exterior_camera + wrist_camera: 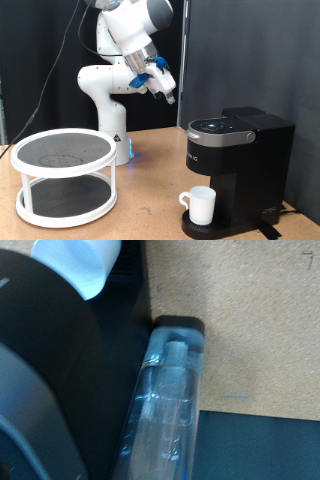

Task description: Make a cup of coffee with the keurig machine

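Observation:
The black keurig machine (238, 150) stands on the wooden table at the exterior view's right, with its lid down. The white cup (201, 205) stands on the drip tray under its spout, handle towards the exterior view's left. My gripper (167, 92) hangs in the air above and to the left of the machine, clear of it, with nothing between its fingers. In the wrist view the cup's rim (80, 262), the machine's black body (50, 370) and its clear water tank (165, 390) show from above. The fingers do not show there.
A white two-tier round rack (64, 175) with dark mesh shelves stands at the exterior view's left. The robot's white base (105, 110) is behind it. A black curtain hangs at the back. Bare wooden table (150, 200) lies between rack and machine.

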